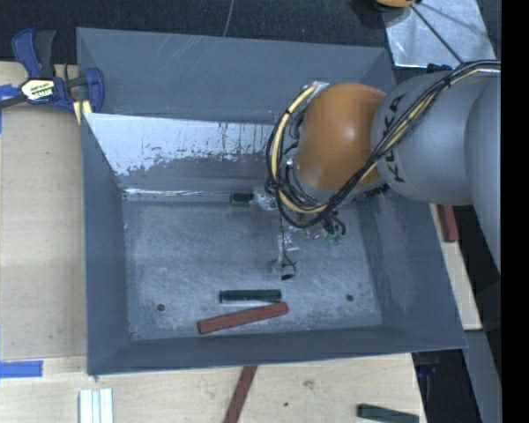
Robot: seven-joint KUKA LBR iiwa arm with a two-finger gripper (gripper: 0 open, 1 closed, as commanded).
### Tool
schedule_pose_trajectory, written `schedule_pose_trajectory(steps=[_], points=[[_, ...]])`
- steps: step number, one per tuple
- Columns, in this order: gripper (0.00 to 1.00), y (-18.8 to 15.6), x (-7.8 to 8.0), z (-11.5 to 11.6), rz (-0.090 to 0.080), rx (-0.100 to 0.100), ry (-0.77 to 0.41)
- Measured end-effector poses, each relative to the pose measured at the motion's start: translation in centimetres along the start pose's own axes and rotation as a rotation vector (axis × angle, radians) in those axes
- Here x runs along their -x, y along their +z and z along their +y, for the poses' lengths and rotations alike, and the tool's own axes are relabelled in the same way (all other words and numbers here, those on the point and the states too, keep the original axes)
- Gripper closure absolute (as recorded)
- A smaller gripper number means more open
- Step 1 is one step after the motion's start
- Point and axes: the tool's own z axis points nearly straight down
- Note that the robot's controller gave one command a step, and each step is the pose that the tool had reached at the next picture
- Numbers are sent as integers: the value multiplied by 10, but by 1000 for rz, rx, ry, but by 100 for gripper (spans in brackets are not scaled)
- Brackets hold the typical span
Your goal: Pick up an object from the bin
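Where the tool [286, 267] hangs near a green bar [249, 297], its state is unclear.

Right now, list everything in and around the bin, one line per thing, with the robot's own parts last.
bin: one, grey metal, middle of the view.
dark green bar: one, dark green, flat on the bin floor near the front wall.
reddish-brown bar: one, reddish brown, slightly slanted, close in front of the dark green bar.
small dark piece: one, dark, at the foot of the back wall; too small to tell its kind.
brown stick: one, brown, outside the bin, at the front.
dark green strip: one, dark green, outside, front right.
gripper: one, metal, over the bin floor behind the two bars.
orange cover: one, orange, on the wrist.
arm: one, grey, from the right.
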Motion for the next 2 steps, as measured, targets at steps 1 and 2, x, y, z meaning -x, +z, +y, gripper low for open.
schedule_pose_trajectory(steps=[1, 2], points=[[0, -17, 28, -2, -1, 0, 95], [0, -50, -15, 29, 1, 0, -25]])
